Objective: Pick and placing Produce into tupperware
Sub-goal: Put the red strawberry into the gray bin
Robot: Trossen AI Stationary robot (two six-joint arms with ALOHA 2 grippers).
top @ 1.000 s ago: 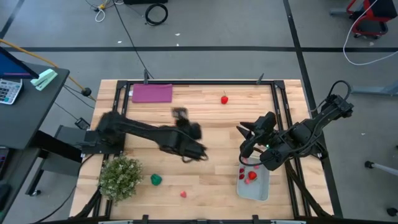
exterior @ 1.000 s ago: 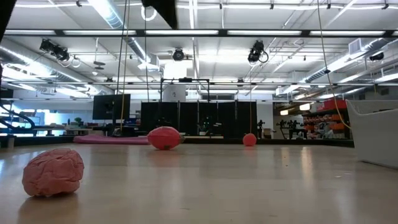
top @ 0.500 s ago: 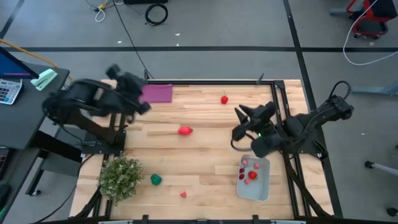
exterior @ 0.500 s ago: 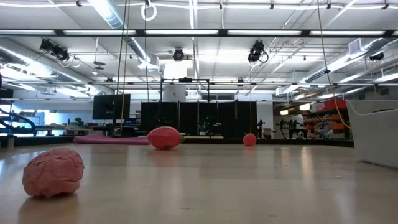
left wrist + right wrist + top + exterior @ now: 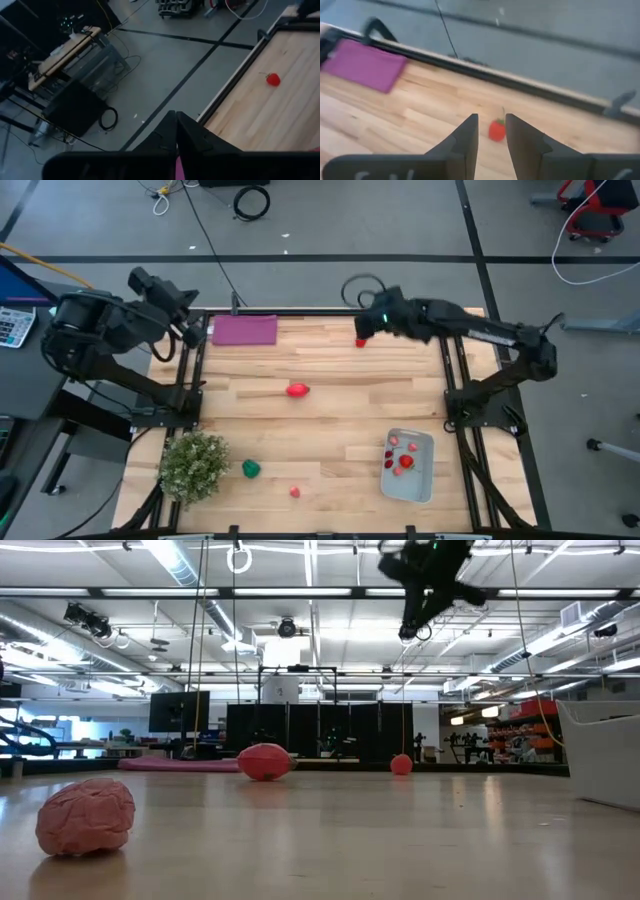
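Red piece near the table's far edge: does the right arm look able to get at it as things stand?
Probably yes. The right gripper hovers well above the red piece, jaws open and lined up on it, with bare wood around.

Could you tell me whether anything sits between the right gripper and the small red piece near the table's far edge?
Nothing visible does. The right gripper hangs above the small red stemmed piece of produce, fingers open, and the right wrist view shows it framed between them on bare wooden tabletop. The flat purple rectangle lies well aside.
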